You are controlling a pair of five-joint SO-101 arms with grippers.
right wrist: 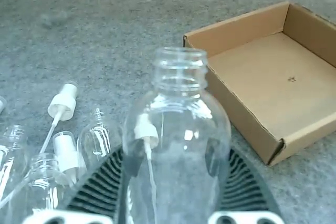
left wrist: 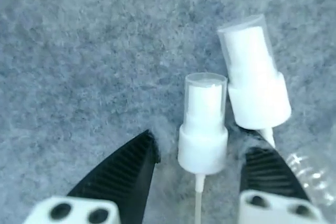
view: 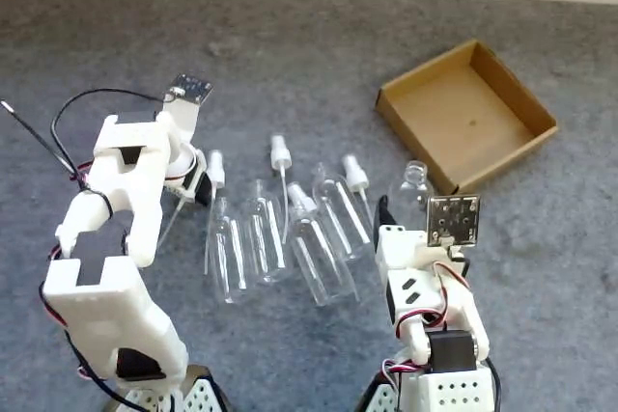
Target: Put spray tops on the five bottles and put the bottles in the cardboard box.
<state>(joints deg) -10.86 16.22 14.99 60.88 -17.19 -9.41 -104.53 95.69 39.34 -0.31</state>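
Grey carpeted table. The cardboard box sits open side up at the far right. Four clear bottles lie on their sides at centre, side by side, necks toward the far edge. Four white spray tops lie at or just beyond those necks. The left gripper is down at the leftmost top. The right gripper has an upright bottle at its tip, just beside the box's near wall.
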